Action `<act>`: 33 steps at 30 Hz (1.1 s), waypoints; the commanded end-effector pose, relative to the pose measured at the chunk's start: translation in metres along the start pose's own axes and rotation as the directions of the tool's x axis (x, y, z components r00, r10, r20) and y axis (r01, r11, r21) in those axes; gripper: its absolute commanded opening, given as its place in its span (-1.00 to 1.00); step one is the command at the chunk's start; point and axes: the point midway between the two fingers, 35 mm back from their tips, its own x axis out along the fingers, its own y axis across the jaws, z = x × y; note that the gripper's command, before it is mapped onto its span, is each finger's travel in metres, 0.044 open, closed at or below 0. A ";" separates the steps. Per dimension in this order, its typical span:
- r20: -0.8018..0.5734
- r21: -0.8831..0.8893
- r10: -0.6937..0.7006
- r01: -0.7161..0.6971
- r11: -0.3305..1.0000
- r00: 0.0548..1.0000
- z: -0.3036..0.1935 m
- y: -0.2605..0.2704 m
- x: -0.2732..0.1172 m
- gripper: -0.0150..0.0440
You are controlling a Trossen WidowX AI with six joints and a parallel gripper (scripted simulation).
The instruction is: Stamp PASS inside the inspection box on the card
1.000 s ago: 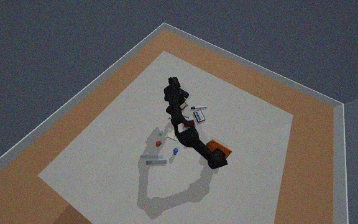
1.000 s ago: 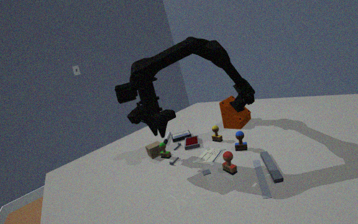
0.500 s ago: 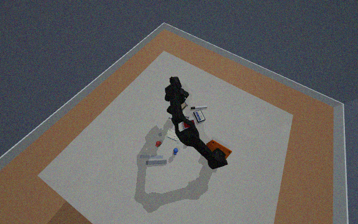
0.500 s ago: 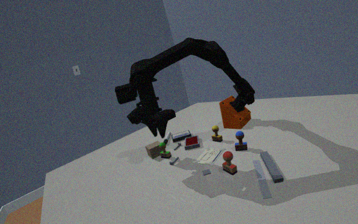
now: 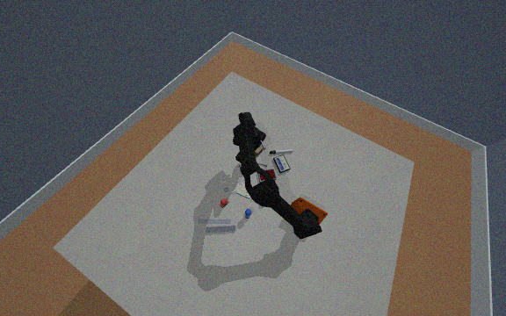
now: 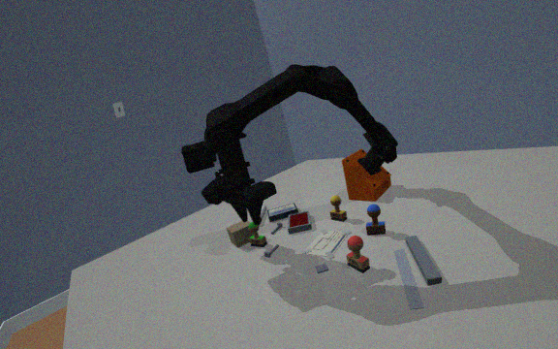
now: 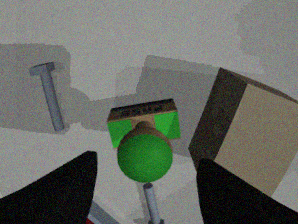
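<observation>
My gripper (image 6: 250, 221) (image 7: 148, 165) is open and empty, pointing down just above the green-knobbed stamp (image 6: 258, 240) (image 7: 145, 162). That stamp stands upright, its knob between and slightly ahead of the fingertips in the wrist view. The red ink pad (image 6: 299, 220) (image 5: 268, 175) lies open near the white card (image 6: 326, 243) (image 5: 242, 190). Upright on the bench are a red-knobbed stamp (image 6: 356, 243) (image 5: 223, 203), a blue-knobbed stamp (image 6: 374, 211) (image 5: 248, 212) and a yellow-knobbed stamp (image 6: 335, 200). No PASS lettering is legible, and the card's box is too small to make out.
A wooden block (image 6: 238, 234) (image 7: 257, 135) stands close beside the green stamp. Bolts (image 7: 52, 100) (image 6: 276, 228) lie around it. A blue-and-white labelled case (image 5: 281, 163) and a marker (image 5: 285, 152) lie beyond the pad. A grey bar (image 6: 423, 259) and an orange block (image 6: 362, 181) stand farther off.
</observation>
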 end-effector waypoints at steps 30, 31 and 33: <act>0.000 0.000 0.003 -0.003 1.000 1.000 -0.002 0.001 0.042 0.13; 0.000 0.000 0.003 -0.003 1.000 1.000 -0.002 0.001 0.042 0.11; 0.000 0.000 0.003 -0.003 1.000 1.000 -0.002 0.001 0.042 0.06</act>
